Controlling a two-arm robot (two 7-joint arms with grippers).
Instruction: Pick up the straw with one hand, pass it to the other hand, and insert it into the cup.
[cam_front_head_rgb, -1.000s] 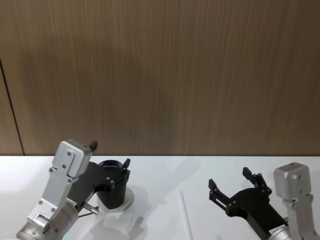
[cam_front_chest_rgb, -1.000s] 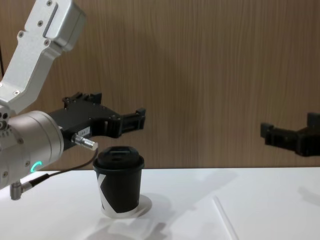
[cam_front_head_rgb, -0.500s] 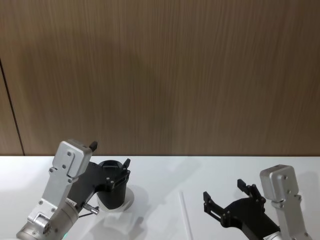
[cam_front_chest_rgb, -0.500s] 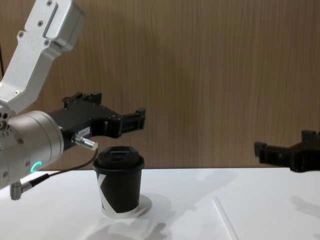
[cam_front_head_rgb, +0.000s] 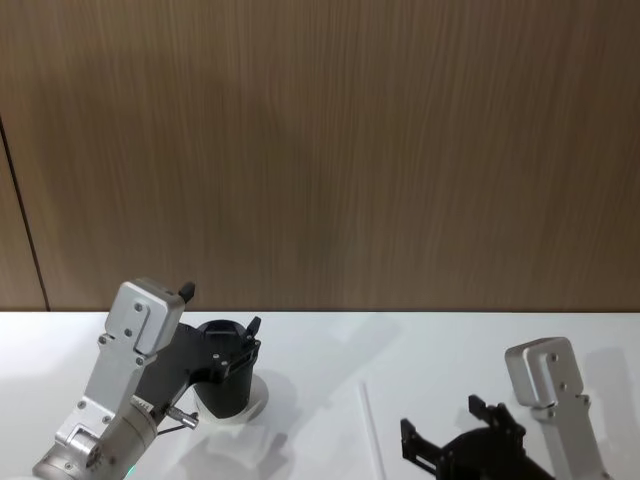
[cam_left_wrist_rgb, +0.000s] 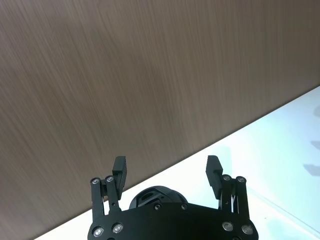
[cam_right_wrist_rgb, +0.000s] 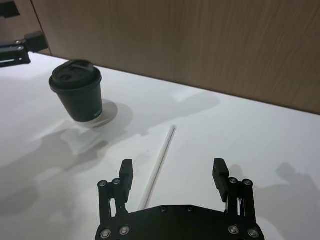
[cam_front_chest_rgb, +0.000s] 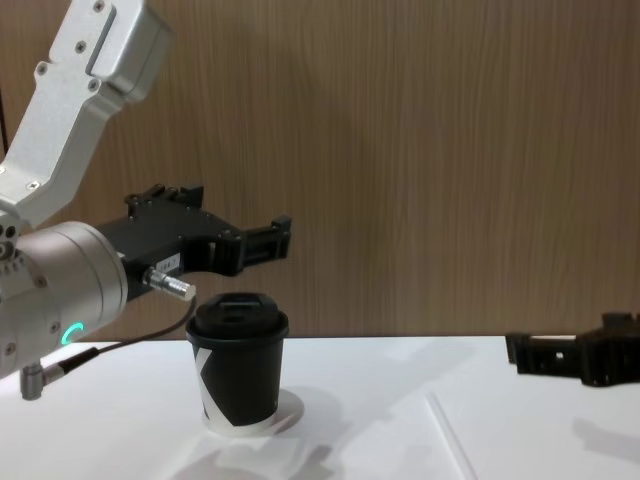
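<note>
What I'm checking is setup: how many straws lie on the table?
1. The straw lies flat on the table, between the cup and the open right gripper; none seems hidden.

Straw (cam_front_head_rgb: 371, 430) near end cut at view edge; cup (cam_front_head_rgb: 232, 395) half behind left claw (cam_front_head_rgb: 221, 307)

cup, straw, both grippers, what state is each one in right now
cup: upright on the table, lid on, no straw in it
straw: lying flat on the table, not held, apart from the cup
left gripper: open, empty, held above the cup
right gripper: open, empty, low over the table by the straw
</note>
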